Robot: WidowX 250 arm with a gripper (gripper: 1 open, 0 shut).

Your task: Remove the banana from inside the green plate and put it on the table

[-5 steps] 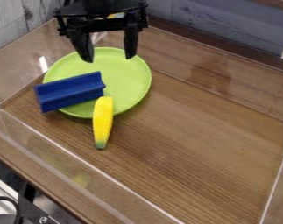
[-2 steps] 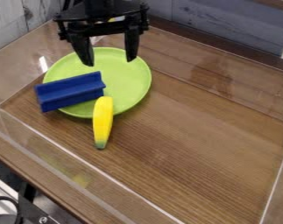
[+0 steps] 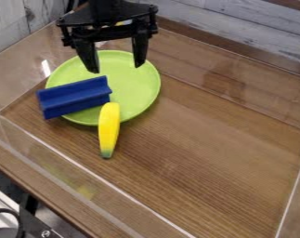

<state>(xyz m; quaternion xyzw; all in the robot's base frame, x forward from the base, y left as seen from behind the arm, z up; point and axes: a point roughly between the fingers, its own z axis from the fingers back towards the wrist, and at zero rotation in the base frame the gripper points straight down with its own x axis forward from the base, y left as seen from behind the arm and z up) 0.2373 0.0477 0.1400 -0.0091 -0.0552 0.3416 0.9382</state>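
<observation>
We saw one pincer, its two dark fingers spread wide apart above the far part of the plate, the gap between them holding nothing. Beneath it we had one green plate, round and shallow, on the table. Two things lay at its near side: one blue block and one banana. The block lay at a slant across the plate's left part in our view, its lower left end reaching out past the rim. Just beside the block's right end we found the banana, yellow, with a greenish near tip. Its far end lay within the plate's outline, and its near part reached out over the rim and above the wood, so we counted it as only partly inside. We could not tell whether the near tip touched the table. Behind the pincer we noticed one small yellow patch, too hidden for us to name. Farther out, the brown, glossy grain of the table spread to the right and toward us, with raised edges around it. At the lower left, beyond the near edge, we made out one black cable.
</observation>
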